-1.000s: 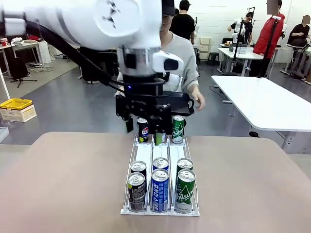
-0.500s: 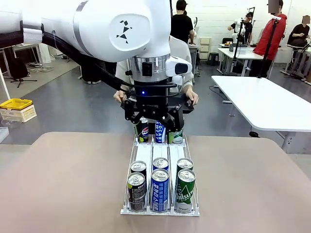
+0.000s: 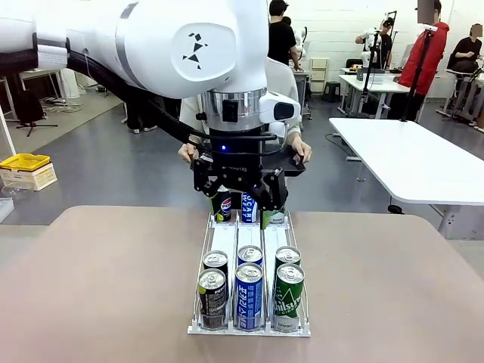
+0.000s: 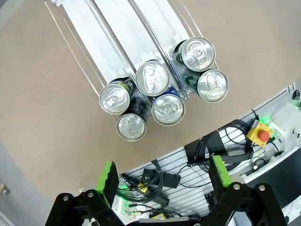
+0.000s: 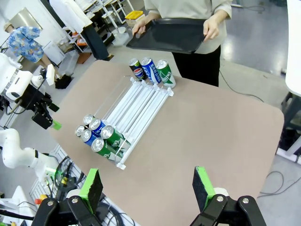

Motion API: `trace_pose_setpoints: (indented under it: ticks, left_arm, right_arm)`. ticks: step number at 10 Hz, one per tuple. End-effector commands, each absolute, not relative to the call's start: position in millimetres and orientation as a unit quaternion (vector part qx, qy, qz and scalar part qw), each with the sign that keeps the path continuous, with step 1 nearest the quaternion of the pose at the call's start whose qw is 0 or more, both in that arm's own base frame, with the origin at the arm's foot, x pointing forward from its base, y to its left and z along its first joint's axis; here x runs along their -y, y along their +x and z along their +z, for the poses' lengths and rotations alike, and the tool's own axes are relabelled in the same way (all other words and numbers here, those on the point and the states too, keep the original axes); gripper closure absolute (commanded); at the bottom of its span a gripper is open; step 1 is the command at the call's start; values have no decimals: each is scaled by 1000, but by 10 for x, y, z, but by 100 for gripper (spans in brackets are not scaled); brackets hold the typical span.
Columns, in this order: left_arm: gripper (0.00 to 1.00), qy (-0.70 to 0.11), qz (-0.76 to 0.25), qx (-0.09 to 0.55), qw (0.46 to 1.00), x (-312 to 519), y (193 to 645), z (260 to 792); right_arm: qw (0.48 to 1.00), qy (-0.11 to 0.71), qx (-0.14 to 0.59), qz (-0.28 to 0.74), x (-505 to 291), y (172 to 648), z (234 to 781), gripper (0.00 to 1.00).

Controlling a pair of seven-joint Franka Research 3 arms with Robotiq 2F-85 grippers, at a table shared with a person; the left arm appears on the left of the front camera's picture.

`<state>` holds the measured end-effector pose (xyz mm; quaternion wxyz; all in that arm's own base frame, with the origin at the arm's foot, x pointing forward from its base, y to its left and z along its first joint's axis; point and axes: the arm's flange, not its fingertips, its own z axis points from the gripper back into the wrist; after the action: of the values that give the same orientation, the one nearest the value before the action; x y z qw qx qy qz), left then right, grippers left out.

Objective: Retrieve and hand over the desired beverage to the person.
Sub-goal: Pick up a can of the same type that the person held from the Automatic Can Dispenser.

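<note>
1. Here the left pincer (image 3: 248,206) hangs high, towards the near end of the white rack (image 3: 225,240), with its two fingers spread wide and nothing held in them
2. Three drinks stand side by side at the far end of the rack: a black can (image 5: 137,71), a blue can (image 5: 150,69) and a green can (image 5: 164,73)
3. From the front, the blue can shows between the left pincer's fingers; they do not touch it
4. At the near end of the rack stand six cans (image 3: 249,295), two black, two blue and two green, each colour in its own lane
5. The rack sits in the middle of the brown table (image 3: 98,287)
6. The right pincer (image 5: 146,188) is up high above the table, well apart from the rack, spread wide and holding nothing
7. The person (image 5: 186,8) stands at the far side, holding a black tray (image 5: 169,35) with a hand (image 5: 210,29) on each side
8. I cannot tell which drink is the wanted one
</note>
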<state>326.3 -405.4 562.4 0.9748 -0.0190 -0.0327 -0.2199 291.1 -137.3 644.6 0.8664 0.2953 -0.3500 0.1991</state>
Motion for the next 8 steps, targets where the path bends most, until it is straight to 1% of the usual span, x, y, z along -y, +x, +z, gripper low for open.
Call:
trace_pose_setpoints:
  ticks: [1,3,4,7,8]
  left_arm:
    - [0,16,-163,43,986,4274,3113,5368]
    - [0,32,-100,59,993,4366,3007,5168]
    - [0,19,-80,48,995,4357,2996,5100]
    - [0,-5,-41,72,997,4314,2967,4875]
    - [0,-12,-45,75,996,4301,2978,4813]
  right_arm:
    - [856,311,357,207,1368,2933,6459,0]
    - [856,311,357,207,1368,2933,6459,0]
    - [856,311,357,207,1368,2933,6459,0]
    - [856,311,357,207,1368,2933,6459,0]
    - [856,311,357,207,1368,2933,6459,0]
